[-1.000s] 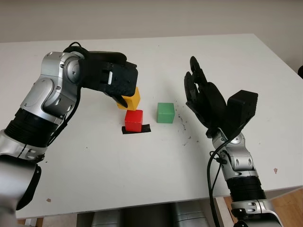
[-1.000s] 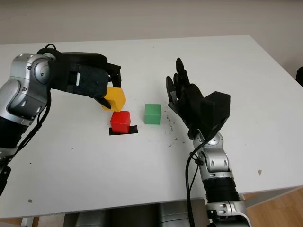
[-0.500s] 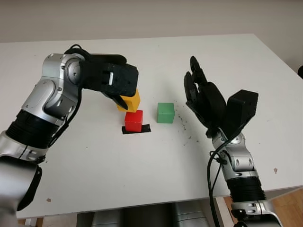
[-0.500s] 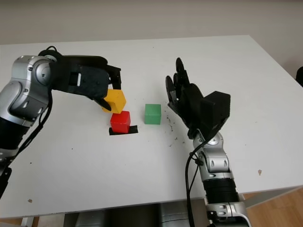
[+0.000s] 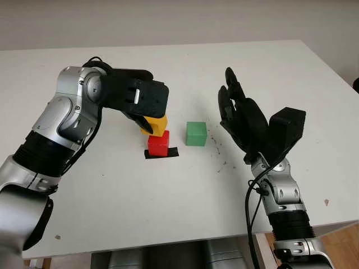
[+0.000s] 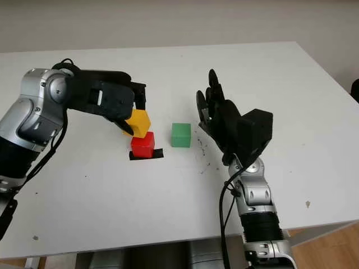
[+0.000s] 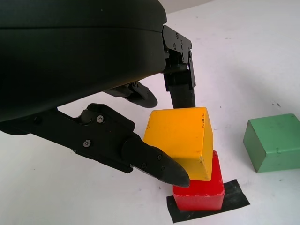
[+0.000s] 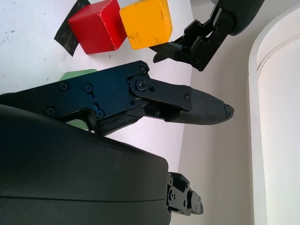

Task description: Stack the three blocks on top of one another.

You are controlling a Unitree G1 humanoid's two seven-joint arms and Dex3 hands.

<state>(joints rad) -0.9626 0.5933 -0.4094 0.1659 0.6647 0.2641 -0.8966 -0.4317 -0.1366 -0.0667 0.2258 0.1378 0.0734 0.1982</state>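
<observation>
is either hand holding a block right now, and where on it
The left hand pinches the yellow block by opposite side faces; the right hand is open, holding nothing.

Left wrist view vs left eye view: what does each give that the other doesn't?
Left wrist view: close up, the left robot hand has its fingers pinching the yellow block, tilted, low over the red block. Left eye view: the right robot hand, open, raised to the right of the green block; the table out to its edges. Both: all three blocks and the black tape under the red one.
</observation>
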